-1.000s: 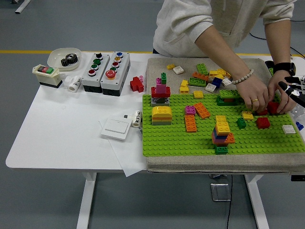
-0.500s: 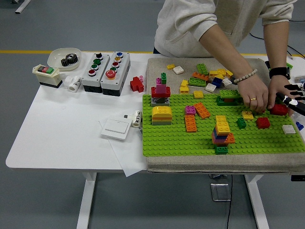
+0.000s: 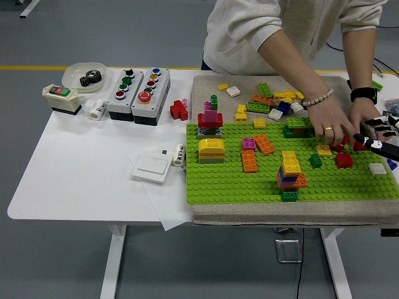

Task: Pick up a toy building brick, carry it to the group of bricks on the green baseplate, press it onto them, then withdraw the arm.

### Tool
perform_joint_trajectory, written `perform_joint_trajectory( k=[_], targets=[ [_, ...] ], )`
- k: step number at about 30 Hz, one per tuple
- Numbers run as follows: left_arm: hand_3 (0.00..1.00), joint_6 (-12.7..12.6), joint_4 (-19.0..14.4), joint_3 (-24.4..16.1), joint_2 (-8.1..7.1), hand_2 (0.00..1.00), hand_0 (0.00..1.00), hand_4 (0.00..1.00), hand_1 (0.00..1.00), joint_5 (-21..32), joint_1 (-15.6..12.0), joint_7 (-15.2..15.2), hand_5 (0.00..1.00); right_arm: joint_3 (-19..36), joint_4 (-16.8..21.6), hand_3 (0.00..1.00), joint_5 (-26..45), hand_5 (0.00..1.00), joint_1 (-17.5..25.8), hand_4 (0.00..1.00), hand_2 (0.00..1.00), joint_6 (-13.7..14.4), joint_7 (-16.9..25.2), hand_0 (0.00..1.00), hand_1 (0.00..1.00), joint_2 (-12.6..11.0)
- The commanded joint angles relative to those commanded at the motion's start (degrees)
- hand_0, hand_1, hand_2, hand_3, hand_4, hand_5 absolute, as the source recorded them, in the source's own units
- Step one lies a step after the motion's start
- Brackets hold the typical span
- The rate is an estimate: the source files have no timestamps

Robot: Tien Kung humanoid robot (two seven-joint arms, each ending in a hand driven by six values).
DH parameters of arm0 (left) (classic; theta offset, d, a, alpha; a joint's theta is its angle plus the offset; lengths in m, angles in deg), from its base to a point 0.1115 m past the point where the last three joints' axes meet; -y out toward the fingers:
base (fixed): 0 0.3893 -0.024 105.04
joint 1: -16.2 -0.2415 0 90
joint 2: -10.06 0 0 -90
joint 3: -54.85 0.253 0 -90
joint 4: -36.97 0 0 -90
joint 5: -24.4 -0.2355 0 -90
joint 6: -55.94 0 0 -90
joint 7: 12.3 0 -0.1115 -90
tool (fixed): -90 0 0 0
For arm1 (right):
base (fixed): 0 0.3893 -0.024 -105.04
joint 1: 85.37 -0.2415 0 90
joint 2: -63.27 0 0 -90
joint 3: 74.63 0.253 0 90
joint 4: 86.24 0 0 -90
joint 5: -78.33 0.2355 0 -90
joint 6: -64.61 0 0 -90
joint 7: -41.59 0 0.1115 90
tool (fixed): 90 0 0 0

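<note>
Reaching in from the right edge, our right hand (image 3: 378, 134) sits over the far-right part of the green baseplate (image 3: 230, 184), crowded by a person's two hands (image 3: 329, 121), which work at the same spot. A red brick (image 3: 360, 146) lies there, below our fingertips and partly hidden, and our fingers are spread open, not clenched on it, though we cannot tell whether they are touching it; the person's fingers seem to touch it. Our left hand is out of view. We judge the step in hand to be the approach to the brick, since our hand is open. To grasp the brick well we should pinch it across its short sides, lift it straight up clear of the studs, and keep well off the second red brick (image 3: 343, 161) just in front of it, waiting for the person's fingers to leave before pulling. The target is likely the tall stack (image 3: 290, 174) near the baseplate's front middle, so the carry runs leftward and a little toward us; the brick should arrive level, studs up, and be pressed straight down. As for heading, too little of the brick shows to be sure, but what we see looks wider than deep, which suggests its long axis runs roughly left to right along the bench (image 3: 81, 168), parallel to the baseplate's front edge
</note>
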Motion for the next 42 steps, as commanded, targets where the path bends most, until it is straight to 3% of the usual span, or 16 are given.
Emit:
perform_joint_trajectory(
  k=[3, 4, 9, 10, 15, 16, 27, 28, 34, 35, 42],
  targets=[
    [0.589, -0.01, 0.01, 0.21, 0.03, 0.717, 0.738, 0.638, 0.723, 0.51, 0.07, -0.14, 0.665, -1.28, -1.22, 0.747, -2.77, 0.618, -0.87, 0.954, 0.767, -0.64, 1.04, 0.734, 0.742, -0.43],
    [0.589, 0.00, 0.01, 0.24, 0.04, 0.714, 0.738, 0.638, 0.722, 0.58, 0.08, -0.15, 0.665, -1.56, -1.52, 0.787, -3.61, 0.554, -1.07, 0.952, 0.785, -0.81, 1.27, 0.737, 0.752, -0.53],
    [0.589, 0.02, 0.01, 0.34, 0.06, 0.714, 0.738, 0.638, 0.722, 0.77, 0.12, -0.17, 0.665, -2.54, -3.30, 0.787, -9.42, 0.554, -2.00, 0.952, 0.785, -1.23, 2.90, 0.737, 0.752, -0.81],
    [0.589, 0.01, 0.00, 0.38, 0.06, 0.717, 0.738, 0.638, 0.722, 0.82, 0.16, -0.19, 0.665, -2.63, -3.85, 0.797, -10.72, 0.458, -2.12, 0.946, 0.786, -1.46, 3.32, 0.738, 0.754, -0.79],
    [0.589, 0.00, 0.01, 0.54, 0.06, 0.717, 0.738, 0.638, 0.722, 1.26, 0.27, -0.37, 0.665, -3.20, -4.95, 0.797, -12.79, 0.458, -2.39, 0.946, 0.786, -1.61, 4.11, 0.738, 0.754, -0.76],
    [0.589, 0.01, 0.00, 0.55, 0.06, 0.716, 0.738, 0.638, 0.723, 1.22, 0.32, -0.34, 0.665, -3.47, -5.31, 0.796, -13.50, 0.409, -2.58, 0.936, 0.783, -1.59, 4.32, 0.737, 0.751, -0.74],
    [0.589, -0.06, -0.02, 0.79, 0.11, 0.716, 0.738, 0.638, 0.723, 1.64, 0.40, -0.44, 0.665, -7.57, -6.87, 0.766, -18.02, 0.462, -5.22, 0.925, 0.780, -0.89, 4.92, 0.731, 0.742, -1.33],
    [0.590, -0.06, -0.02, 0.79, 0.11, 0.716, 0.737, 0.638, 0.724, 1.64, 0.41, -0.44, 0.665, -7.80, -6.92, 0.746, -18.32, 0.531, -5.38, 0.924, 0.768, -0.87, 4.91, 0.709, 0.723, -1.35],
    [0.590, -0.07, -0.07, 0.83, 0.09, 0.716, 0.737, 0.638, 0.724, 1.59, 0.41, -0.40, 0.665, -10.60, -9.31, 0.746, -22.49, 0.531, -8.13, 0.924, 0.768, -0.35, 5.15, 0.709, 0.723, -1.07],
    [0.589, -0.08, -0.07, 0.85, 0.08, 0.717, 0.739, 0.638, 0.724, 1.62, 0.42, -0.41, 0.665, -10.80, -9.51, 0.718, -22.74, 0.510, -8.32, 0.924, 0.746, -0.33, 5.22, 0.674, 0.694, -1.05],
    [0.589, -0.11, -0.10, 1.04, 0.05, 0.715, 0.738, 0.638, 0.724, 2.00, 0.57, -0.54, 0.665, -12.89, -12.30, 0.710, -23.93, 0.491, -10.57, 0.912, 0.740, -1.79, 5.05, 0.657, 0.687, -0.58]
  ],
)
